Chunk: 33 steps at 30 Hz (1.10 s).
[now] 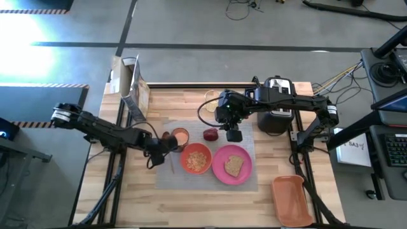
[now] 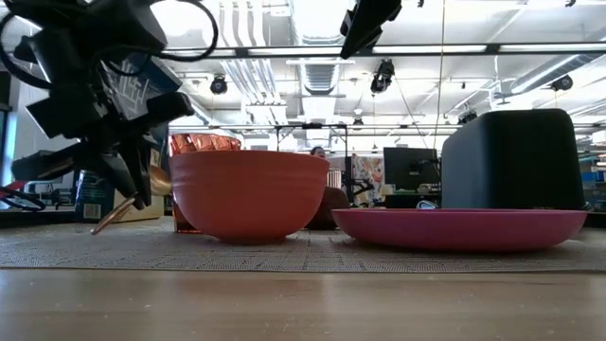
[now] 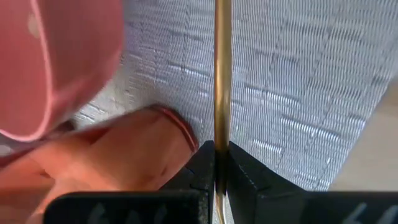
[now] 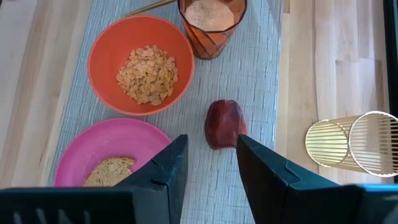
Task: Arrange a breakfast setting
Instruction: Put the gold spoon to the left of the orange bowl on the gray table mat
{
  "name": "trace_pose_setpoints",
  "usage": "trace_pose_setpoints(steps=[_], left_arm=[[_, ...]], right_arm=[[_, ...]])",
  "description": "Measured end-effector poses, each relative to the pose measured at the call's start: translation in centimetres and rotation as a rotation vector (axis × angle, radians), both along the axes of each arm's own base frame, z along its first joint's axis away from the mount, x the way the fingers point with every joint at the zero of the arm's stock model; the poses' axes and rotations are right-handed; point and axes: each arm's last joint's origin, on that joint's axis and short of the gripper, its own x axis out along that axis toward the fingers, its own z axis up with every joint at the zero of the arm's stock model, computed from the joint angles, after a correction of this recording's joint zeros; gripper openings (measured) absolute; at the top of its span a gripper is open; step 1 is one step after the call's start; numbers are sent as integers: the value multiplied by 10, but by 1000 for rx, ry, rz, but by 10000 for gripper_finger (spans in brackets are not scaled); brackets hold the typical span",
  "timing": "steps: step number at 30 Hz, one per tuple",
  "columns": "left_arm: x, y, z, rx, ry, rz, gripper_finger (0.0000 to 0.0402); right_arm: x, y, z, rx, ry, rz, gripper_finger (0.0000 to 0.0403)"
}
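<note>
A grey placemat [image 1: 245, 143] lies mid-table. On it stand an orange bowl of cereal [image 1: 196, 159], a pink plate [image 1: 219, 170] bearing a toast slice [image 1: 234, 165], an orange cup [image 1: 180, 136] and a red apple [image 1: 210, 134]. My left gripper [image 1: 164, 145] is at the mat's left part, beside the cup, shut on a gold spoon [image 2: 118, 216]. My right gripper [image 4: 208, 168] hangs mostly shut and empty above the mat. The apple [image 4: 224, 124] lies just beyond its fingertips. My left gripper pinches the spoon's thin handle [image 3: 221, 140] between its two fingers [image 3: 245, 168], and the handle runs on forward past the fingertips. In the low view the spoon is tilted. Its handle end [image 2: 97, 228] slants down to the mat and its bowl end [image 2: 159, 180] is higher.
A black-and-silver toaster [image 1: 278, 108] stands at the back right and an orange tray [image 1: 292, 200] at the near right corner. A gold wire holder [image 4: 351, 143] stands on the wood behind the mat. A carton [image 1: 127, 83] stands at the back left.
</note>
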Motion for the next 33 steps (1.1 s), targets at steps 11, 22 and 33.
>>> trace_pose_setpoints(steps=[11, 22, 33], left_arm=[[-1, -21, 2, -77, -79, 77, 8], [-4, -25, -9, -116, -146, 75, 8], [-9, -25, -20, -208, -185, 77, 11]], right_arm=[[0, 0, 0, 0, -4, 0, 134], [0, 0, 0, 0, -4, 0, 125], [0, 0, 0, 0, -4, 0, 134]])
